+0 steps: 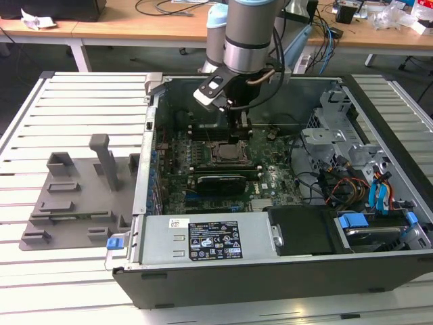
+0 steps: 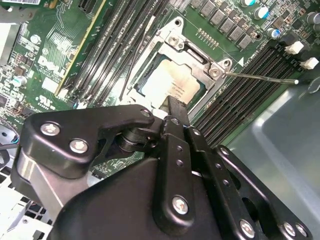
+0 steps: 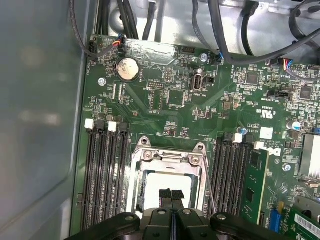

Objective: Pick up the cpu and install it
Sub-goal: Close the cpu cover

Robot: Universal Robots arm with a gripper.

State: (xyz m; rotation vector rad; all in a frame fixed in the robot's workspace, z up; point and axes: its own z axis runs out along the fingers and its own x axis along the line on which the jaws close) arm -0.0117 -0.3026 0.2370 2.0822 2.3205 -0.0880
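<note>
The cpu (image 2: pixel 167 82) lies flat inside the motherboard's socket frame (image 2: pixel 192 52), its silver-grey top showing through the frame's opening. In the first wrist view the cpu (image 3: pixel 165 181) sits between the memory slots, partly covered by my fingers. My gripper (image 3: pixel 171 194) hangs right over the cpu with its two black fingertips pressed together and nothing between them. I cannot tell whether they touch the chip. In the exterior view the gripper (image 1: pixel 242 126) reaches down into the open computer case (image 1: pixel 155 240), over the socket (image 1: pixel 226 152).
A thin metal socket lever (image 2: pixel 260 77) sticks out beside the frame. Memory slots (image 3: pixel 107 170) flank the socket. Cables and drive bays (image 1: pixel 365 169) crowd the case toward the exterior view's right. A grey plastic tray with upright posts (image 1: pixel 74 193) stands outside the case on the slatted table.
</note>
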